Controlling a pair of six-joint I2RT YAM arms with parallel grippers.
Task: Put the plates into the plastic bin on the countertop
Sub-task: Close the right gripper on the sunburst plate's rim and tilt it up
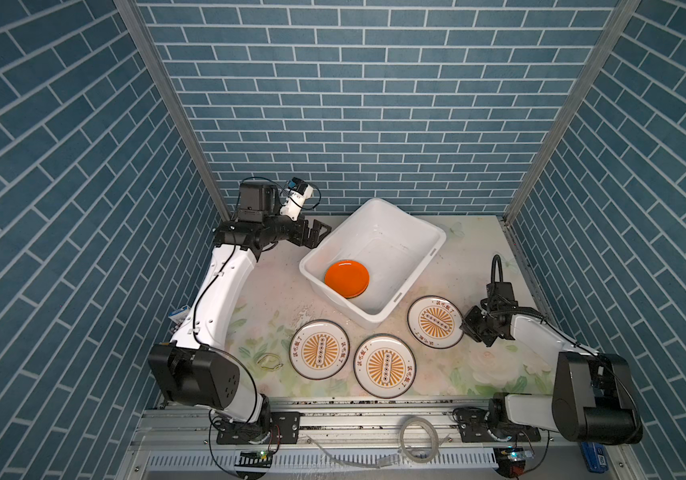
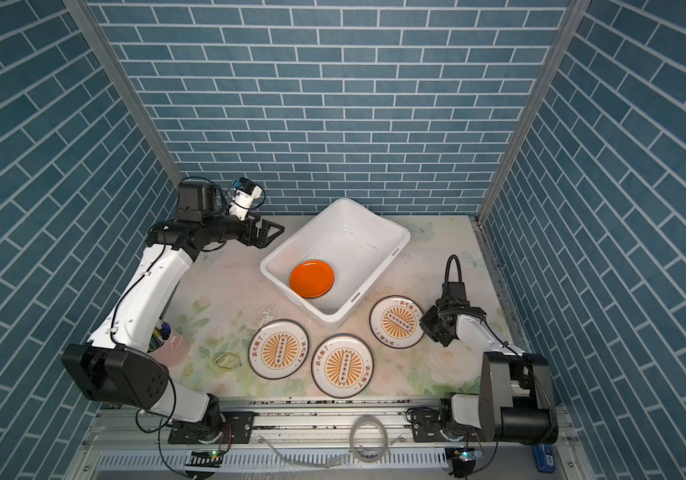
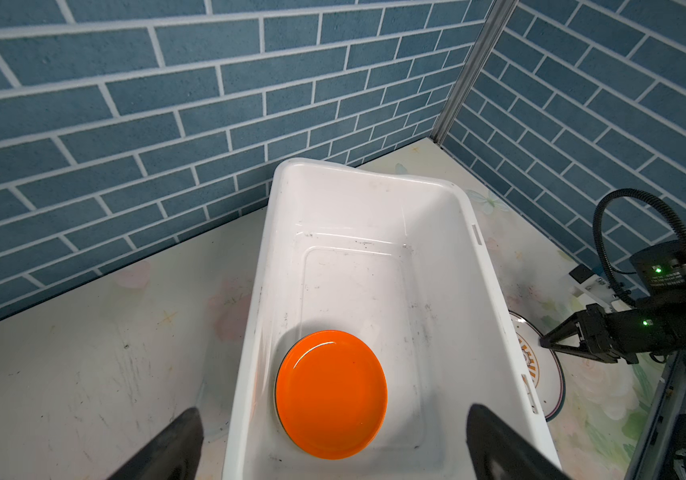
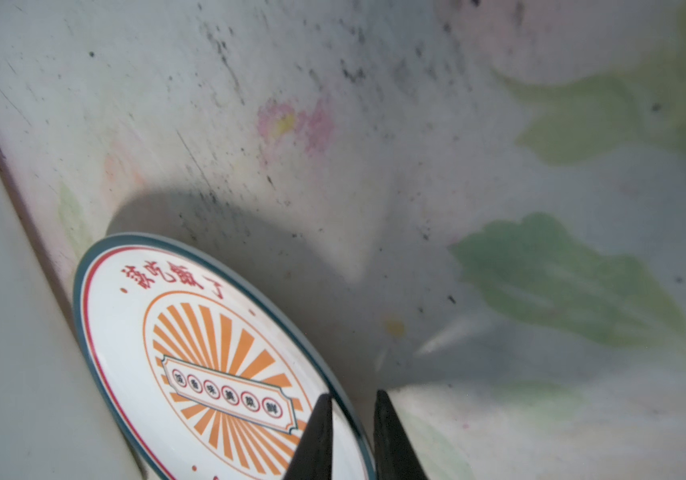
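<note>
My right claw [image 4: 351, 436] has its two fingers narrowed around the dark rim of the sunburst plate [image 1: 436, 321] nearest the plastic bin [image 1: 412, 226], one finger over the plate's face and one outside the edge; I can't tell whether they are pinching it yet. That plate lies on the surface [image 1: 478, 270] just beside the bin. My left claw [image 1: 315, 235] hangs fully spread and empty beside the bin's far corner. An orange plate [image 1: 346, 278] lies inside the bin, and two more sunburst plates [image 1: 320, 349] [image 1: 385, 365] rest on the surface near the front.
</note>
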